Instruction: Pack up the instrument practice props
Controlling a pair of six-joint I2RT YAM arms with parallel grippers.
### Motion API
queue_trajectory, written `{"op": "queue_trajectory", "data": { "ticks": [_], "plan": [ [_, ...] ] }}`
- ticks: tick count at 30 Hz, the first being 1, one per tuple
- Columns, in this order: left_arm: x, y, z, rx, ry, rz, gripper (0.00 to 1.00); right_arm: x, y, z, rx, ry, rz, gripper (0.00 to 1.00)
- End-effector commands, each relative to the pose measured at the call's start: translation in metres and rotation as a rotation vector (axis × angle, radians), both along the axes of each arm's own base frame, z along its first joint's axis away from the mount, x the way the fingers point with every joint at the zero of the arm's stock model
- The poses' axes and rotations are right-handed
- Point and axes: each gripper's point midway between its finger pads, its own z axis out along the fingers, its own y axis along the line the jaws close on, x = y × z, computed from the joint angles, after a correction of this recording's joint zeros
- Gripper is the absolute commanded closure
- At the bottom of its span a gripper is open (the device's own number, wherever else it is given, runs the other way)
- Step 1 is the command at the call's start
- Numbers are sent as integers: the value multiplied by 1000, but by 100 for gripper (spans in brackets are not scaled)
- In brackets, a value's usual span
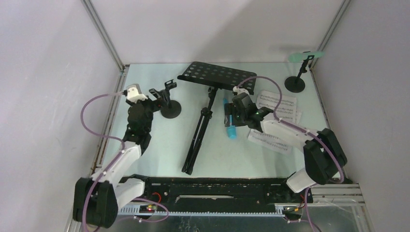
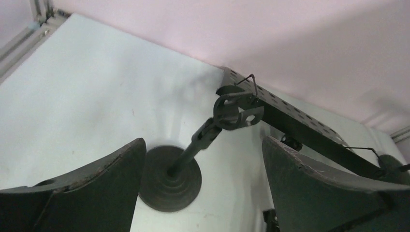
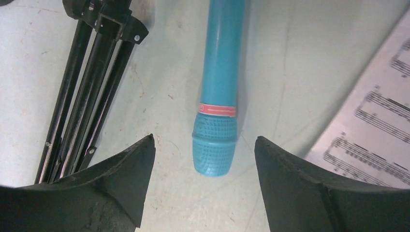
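Right pincer [image 3: 204, 141] wide open, empty, over the blue toy microphone [image 3: 220, 72], just right of the tripod music rack [image 3: 82, 96]. Light, slick plastic, probably rolls; pinch mid-barrel. Left pincer [image 2: 203, 142] open, empty too.

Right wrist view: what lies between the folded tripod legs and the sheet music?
The blue toy microphone lies flat between the tripod legs and the sheet music, touching neither; the right wrist view shows it.

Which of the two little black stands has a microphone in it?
The mic holder in the far right corner, carrying the mint-green microphone; the left holder has an empty clip.
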Motion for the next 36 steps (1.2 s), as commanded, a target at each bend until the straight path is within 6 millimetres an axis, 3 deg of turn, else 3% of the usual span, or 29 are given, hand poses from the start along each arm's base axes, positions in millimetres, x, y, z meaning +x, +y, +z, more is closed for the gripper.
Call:
{"op": "queue_trajectory", "data": {
  "ticks": [1,7,11,21,26,30,36],
  "plan": [
    [-33,4,-33,-153,156,54,6,5,-27,42,4,-67,-79,18],
    [-81,-20,-41,-247,236,-14,6,5,-57,88,71,-149,-160,19],
    [-109,-35,-38,-303,293,-95,6,4,-99,125,106,-223,-252,19],
    [-136,-53,3,-130,328,-304,5,11,-209,205,179,-382,-553,18],
    [-154,-55,14,-4,376,-389,5,28,-255,228,335,-414,-754,18],
    [-164,-46,16,88,390,-396,5,51,-275,237,484,-405,-840,17],
    [-165,-26,0,181,396,-323,6,88,-303,244,702,-429,-947,15]
  ]
}}
